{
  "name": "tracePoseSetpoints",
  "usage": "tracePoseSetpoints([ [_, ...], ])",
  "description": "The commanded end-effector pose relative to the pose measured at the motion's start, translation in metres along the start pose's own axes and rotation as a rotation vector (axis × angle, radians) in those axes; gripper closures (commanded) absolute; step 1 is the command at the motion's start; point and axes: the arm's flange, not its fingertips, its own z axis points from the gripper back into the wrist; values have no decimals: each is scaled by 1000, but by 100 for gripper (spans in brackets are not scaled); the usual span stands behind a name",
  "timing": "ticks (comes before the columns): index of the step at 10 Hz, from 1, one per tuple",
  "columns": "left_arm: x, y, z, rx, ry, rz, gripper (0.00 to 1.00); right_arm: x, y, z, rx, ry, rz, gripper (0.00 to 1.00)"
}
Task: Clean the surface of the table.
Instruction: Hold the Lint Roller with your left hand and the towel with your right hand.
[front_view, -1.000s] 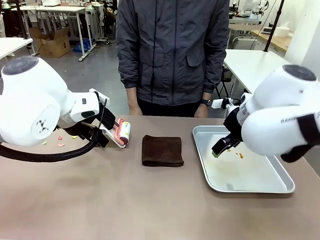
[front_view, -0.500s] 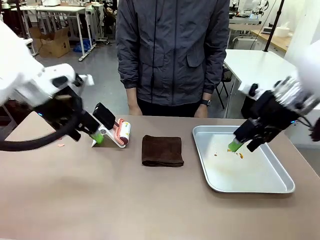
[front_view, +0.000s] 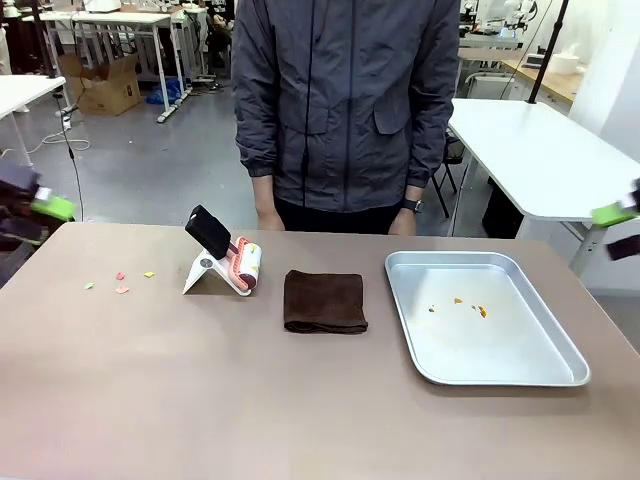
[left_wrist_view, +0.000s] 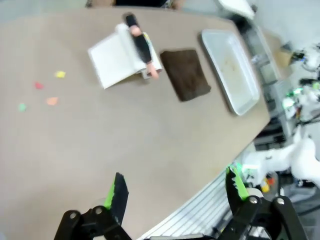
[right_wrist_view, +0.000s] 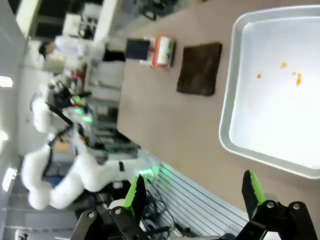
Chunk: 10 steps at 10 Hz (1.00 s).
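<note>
Evidently we hover left fingers, right fingers released, empty, over matte tan bench: coloured scraps mid left uncleaned; folded dark-brown cloth lies centre, ready for wiping.

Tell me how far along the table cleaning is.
A few orange crumbs already lie in the shiny rectangular metal tray. Nothing is in hand: left gripper and right gripper are open, empty. Remaining: small coloured scraps on the brownish-tan table; the folded dark brown cloth sits untouched.
</note>
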Motion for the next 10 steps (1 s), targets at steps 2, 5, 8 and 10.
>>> tracePoseSetpoints([
  [2,-12,61,11,-114,-135,176,0,-56,-79,-5,153,-238,-135,0],
  [5,-38,79,-6,-195,-230,311,0,-61,-114,-5,198,-289,-196,0],
  [8,-41,74,-20,-149,-286,385,0,-63,-116,-5,115,-357,-222,0],
  [10,-16,98,6,-190,-245,391,0,-15,-139,38,174,-282,-244,0],
])
